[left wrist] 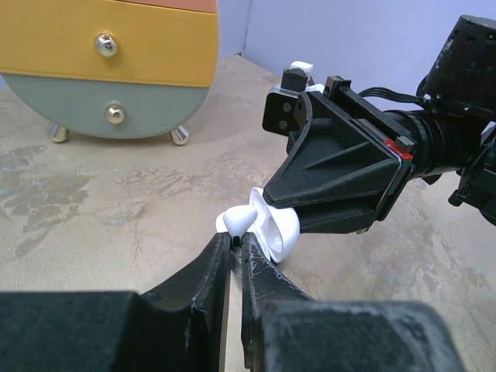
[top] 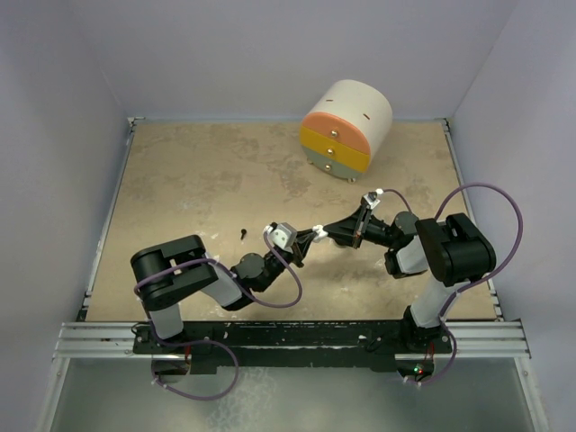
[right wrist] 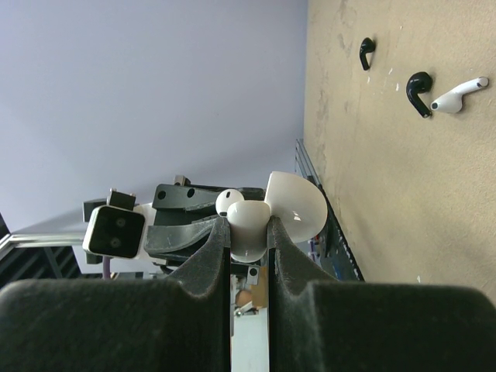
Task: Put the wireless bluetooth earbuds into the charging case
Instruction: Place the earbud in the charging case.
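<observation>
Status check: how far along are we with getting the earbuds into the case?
Done: right gripper holds the charging case, lid open. In hand: left gripper pinches one white earbud at the case mouth, not visibly seated. Left: a second white earbud lies on the table, to be fetched and inserted.

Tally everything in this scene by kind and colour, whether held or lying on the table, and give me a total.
white earbuds: 2, one in the left fingers, one on the table
black earbuds: 2, both on the table
white charging case: 1, open, in the right fingers
drawer unit: 1
Total: 6
</observation>
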You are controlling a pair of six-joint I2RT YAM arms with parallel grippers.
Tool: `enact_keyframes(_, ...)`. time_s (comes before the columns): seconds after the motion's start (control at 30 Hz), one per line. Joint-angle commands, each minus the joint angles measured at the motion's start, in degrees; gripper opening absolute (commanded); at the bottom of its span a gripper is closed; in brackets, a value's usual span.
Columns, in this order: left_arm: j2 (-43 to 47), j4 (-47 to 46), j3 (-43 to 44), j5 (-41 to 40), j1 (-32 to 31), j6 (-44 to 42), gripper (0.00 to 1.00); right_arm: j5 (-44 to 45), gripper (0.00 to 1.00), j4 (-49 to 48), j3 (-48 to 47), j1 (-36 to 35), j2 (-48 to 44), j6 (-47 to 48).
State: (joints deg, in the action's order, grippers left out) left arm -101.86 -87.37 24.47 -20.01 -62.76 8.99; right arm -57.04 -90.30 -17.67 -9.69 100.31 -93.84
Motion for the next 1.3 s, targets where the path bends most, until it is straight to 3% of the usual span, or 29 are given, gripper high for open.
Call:
enact_keyframes(0.0,0.9,-11.3,-1.1,1.9,-0.3,0.5,0.08,-0.3,0.0,-46.4,-1.5,0.3,-1.2,-0.3)
enact_keyframes(0.7,0.6,-11.2,-0.9,1.2,-0.3,0.4,0.17,-0.6,0.0,-46.4,-1.5,0.3,-2.1,-0.6)
enact_keyframes(1.03,10.8,-11.2,-8.7,-9.8,-0.3,0.1,0.2,-1.0,0.0,-46.4,-1.8,0.3,-1.5,-0.4)
enact_keyframes(1.1,13.2,-11.2,-9.8,-11.4,-0.3,0.2,0.27,-1.1,0.0,-46.4,-1.7,0.3,-1.4,-0.2)
enact_keyframes(1.17,15.4,-9.7,-9.5,-13.5,-0.3,0.8,0.42,-1.3,0.0,-46.4,-1.6,0.3,-1.3,-0.1)
enact_keyframes(1.23,18.6,-2.3,-6.9,-13.9,-0.3,0.9,0.55,-1.6,0.0,-46.4,-1.4,0.3,-1.1,0.1)
enact_keyframes(1.27,20.2,6.6,-4.7,-13.6,-0.3,1.0,0.58,-1.7,0.0,-46.4,-1.4,0.3,-1.0,0.2)
